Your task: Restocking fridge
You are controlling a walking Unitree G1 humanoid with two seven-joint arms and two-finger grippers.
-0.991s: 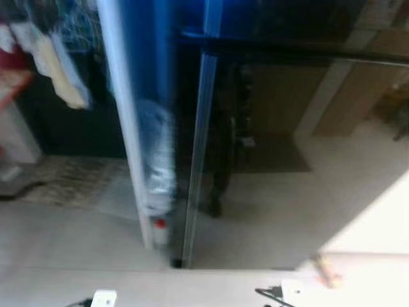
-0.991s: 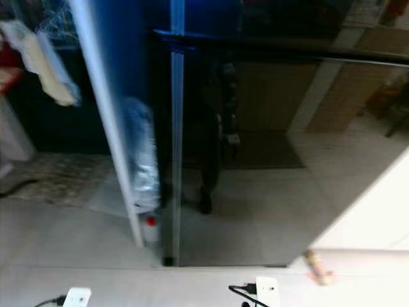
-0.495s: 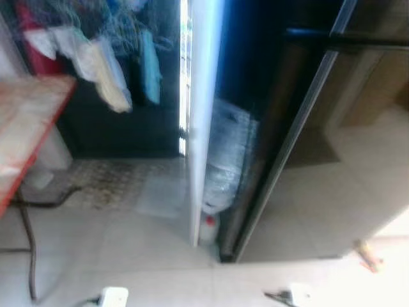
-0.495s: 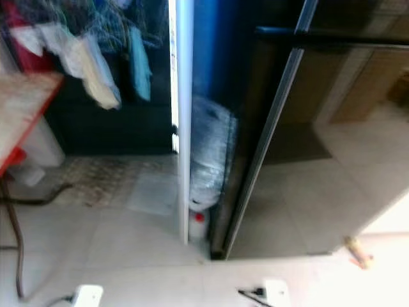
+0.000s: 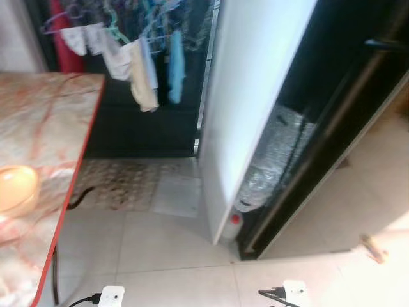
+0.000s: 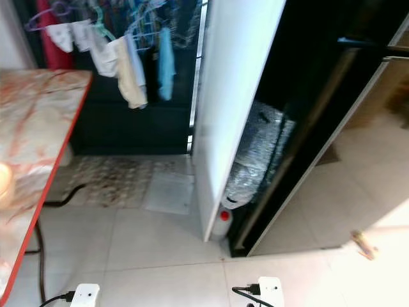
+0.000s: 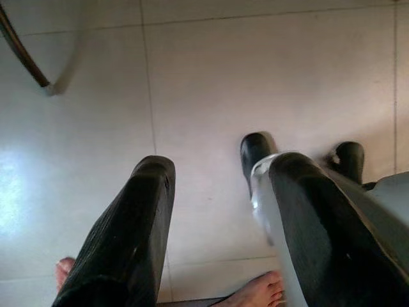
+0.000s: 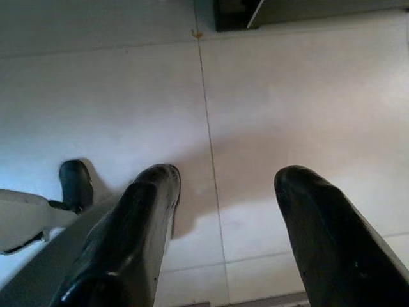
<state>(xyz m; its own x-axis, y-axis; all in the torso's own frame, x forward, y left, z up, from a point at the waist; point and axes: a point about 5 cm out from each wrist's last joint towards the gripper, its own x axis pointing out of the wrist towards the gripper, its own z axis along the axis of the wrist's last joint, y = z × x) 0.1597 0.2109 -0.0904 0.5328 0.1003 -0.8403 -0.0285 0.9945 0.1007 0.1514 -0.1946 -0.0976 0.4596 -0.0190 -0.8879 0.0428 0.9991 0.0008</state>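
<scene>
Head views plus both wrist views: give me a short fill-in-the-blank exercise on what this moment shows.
1. The marble-patterned table has an edge coloured ____.
2. Between the white panel and the black fridge stands a large clear water ____ with a red cap.
3. The clothes hang from ____ above the patterned mat.
4. The left gripper and right gripper point at the tiled floor with jaws ____.

Missing words: red; bottle; hangers; open
</scene>
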